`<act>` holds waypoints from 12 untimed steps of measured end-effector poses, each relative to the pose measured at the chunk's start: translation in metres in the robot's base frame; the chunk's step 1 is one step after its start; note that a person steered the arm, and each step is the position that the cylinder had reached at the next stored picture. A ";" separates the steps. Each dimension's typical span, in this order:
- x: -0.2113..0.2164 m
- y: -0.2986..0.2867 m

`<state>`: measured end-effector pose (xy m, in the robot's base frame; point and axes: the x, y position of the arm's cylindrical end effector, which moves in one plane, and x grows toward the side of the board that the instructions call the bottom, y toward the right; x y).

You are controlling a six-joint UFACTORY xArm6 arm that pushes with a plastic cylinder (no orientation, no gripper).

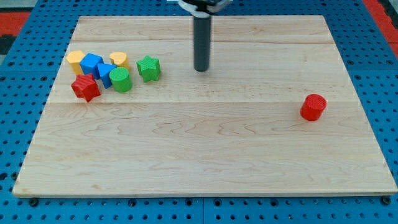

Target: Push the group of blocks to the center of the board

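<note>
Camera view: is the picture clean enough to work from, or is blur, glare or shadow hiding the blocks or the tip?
Camera view: sharp across the board, lighting even, no glare on the wood; only faint shadows beside blocks. The green star and red cylinder have crisp edges. My tip is clearly outlined, apart from the star, to its right in the view; the rod's top is cut off by the view's top edge.
</note>
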<state>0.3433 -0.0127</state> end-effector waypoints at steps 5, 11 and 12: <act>-0.031 -0.285; -0.009 -0.158; 0.010 -0.114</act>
<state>0.3531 -0.1263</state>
